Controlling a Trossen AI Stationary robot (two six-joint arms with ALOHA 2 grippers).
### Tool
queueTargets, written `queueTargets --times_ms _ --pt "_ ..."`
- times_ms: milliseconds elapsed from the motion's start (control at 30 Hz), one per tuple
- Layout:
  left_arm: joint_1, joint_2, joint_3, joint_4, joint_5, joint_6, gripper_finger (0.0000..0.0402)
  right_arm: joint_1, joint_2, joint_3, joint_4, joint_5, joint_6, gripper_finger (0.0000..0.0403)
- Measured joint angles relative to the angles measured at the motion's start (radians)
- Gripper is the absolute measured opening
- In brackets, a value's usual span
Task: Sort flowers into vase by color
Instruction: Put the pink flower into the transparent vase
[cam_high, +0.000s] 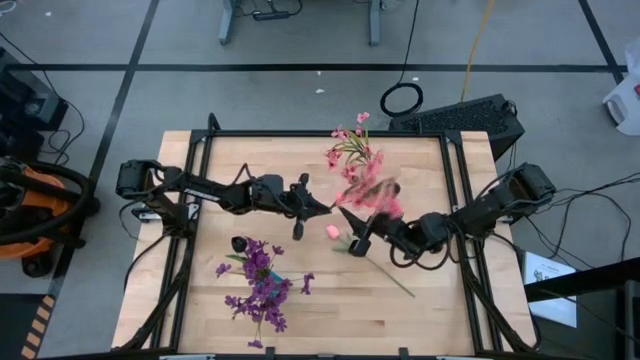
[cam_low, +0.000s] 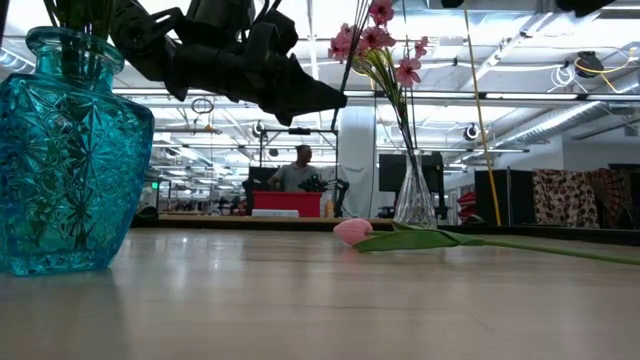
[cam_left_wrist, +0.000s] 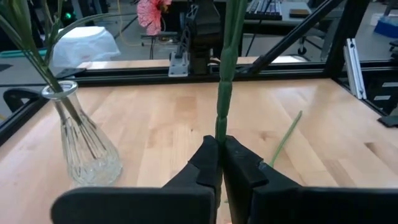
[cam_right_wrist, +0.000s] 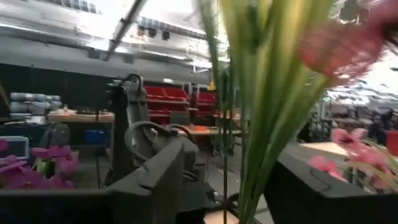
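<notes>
High view first: the left gripper (cam_high: 322, 207) reaches toward three o'clock at the table's (cam_high: 420, 300) middle, its jaws pinched on a pink spray (cam_high: 368, 192) that lifts toward one o'clock. The right gripper (cam_high: 352, 222) comes in from four o'clock just beside it, under the same blossoms. A pink bud (cam_high: 333, 232) lies on the wood between them, its stem running toward five o'clock. More pink flowers (cam_high: 352, 146) stand at twelve o'clock; purple flowers (cam_high: 262, 284) fill the blue vase (cam_high: 240, 243) at seven o'clock.

Low view: the blue vase (cam_low: 68, 150) sits at nine o'clock, the clear vase (cam_low: 414, 200) with pink flowers (cam_low: 380, 42) at one o'clock, the pink bud (cam_low: 352, 231) lying flat between. A person (cam_low: 298, 172) sits far behind.

Left wrist view: the fingers (cam_left_wrist: 244, 167) are pressed together on a green stem (cam_left_wrist: 224, 93); the clear vase (cam_left_wrist: 84, 144) stands at nine o'clock.

Right wrist view: the fingers (cam_right_wrist: 163, 177) are spread wide, with green stems (cam_right_wrist: 267, 106) rising between them, apparently unclamped.
</notes>
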Motion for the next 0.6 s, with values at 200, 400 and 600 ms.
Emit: queueTargets --times_ms 200,400,600 --pt "0.0 0.0 0.0 -0.001 0.0 0.0 0.0012 0.013 -0.016 0.0 -0.017 0.038 0.026 0.0225" --pt "0.0 0.0 0.0 -0.019 0.003 0.0 0.0011 -0.004 -0.016 0.0 -0.012 0.038 0.036 0.0222" --pt "-0.007 0.0 0.0 -0.026 0.005 0.0 0.001 -0.007 -0.016 0.0 0.018 0.033 0.013 0.0183"
